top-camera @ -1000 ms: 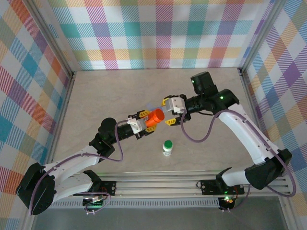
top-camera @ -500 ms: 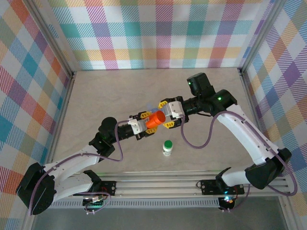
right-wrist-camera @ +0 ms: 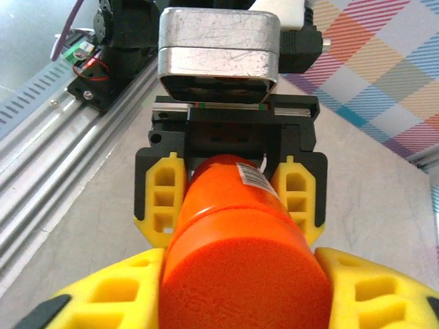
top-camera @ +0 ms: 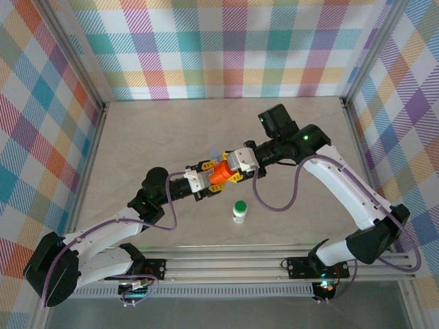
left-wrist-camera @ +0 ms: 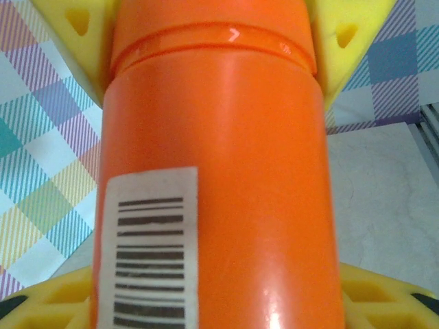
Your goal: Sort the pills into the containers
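Right gripper [top-camera: 233, 169] has swung in, jaws clenched on the orange bottle's [top-camera: 219, 173] cap [right-wrist-camera: 243, 288]; left gripper [top-camera: 208, 177] jaws grasp its body, so a twist-off should follow.

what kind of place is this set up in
Most likely a robotics lab test cell: plaid backdrop walls on an aluminium frame, and a left arm and right arm bolted to a metal rail at the table's near edge.

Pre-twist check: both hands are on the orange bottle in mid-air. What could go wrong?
1. The orange bottle lies nearly sideways between the left hand and the right hand on its cap; once opened, contents could spill.
2. Its smooth body might turn in the left hand.
3. The white bottle stands close by; a drop could topple it.
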Controlling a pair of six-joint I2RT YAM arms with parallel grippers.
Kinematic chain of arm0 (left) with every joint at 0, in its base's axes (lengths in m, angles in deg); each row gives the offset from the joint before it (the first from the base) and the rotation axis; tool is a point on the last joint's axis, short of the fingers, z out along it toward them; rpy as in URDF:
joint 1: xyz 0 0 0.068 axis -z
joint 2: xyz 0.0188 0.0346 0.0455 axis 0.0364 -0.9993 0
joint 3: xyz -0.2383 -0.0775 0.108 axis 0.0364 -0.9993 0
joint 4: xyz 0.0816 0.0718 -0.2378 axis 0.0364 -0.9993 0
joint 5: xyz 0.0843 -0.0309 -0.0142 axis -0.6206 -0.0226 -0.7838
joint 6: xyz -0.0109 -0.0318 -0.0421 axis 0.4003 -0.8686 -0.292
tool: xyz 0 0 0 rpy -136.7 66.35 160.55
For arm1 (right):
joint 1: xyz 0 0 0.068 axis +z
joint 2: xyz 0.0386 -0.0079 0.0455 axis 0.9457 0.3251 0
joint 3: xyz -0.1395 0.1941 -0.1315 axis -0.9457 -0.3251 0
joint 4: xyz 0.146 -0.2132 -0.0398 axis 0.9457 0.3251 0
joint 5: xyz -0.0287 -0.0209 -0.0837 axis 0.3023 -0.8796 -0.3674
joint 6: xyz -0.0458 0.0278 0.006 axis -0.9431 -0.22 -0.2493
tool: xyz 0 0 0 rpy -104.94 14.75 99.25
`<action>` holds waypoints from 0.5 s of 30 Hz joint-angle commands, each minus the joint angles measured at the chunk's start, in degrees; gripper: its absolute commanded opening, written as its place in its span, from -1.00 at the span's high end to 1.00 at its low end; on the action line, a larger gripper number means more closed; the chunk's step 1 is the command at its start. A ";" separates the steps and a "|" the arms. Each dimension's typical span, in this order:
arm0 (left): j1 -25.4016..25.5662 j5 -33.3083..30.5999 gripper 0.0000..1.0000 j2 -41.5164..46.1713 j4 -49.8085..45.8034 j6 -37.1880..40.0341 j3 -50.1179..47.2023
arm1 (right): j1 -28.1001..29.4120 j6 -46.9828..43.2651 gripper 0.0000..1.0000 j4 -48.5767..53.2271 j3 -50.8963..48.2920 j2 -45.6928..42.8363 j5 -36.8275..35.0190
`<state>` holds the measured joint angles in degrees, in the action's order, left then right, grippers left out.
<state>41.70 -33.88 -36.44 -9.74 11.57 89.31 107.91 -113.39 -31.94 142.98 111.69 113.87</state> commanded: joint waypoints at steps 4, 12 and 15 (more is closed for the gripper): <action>0.46 1.12 1.00 0.49 2.09 0.72 1.86 | 0.38 5.23 0.84 2.19 -0.25 -0.26 1.93; 0.47 -0.59 1.00 0.68 2.39 0.70 1.51 | 0.36 21.44 1.00 4.63 1.78 2.13 5.79; 0.54 -1.39 1.00 0.75 2.51 0.76 1.42 | 0.40 27.31 1.00 8.03 4.87 5.45 5.50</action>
<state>41.70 -33.12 -36.44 -10.88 8.01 89.31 107.94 -100.73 -30.22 145.21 113.70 115.05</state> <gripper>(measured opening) 0.533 0.298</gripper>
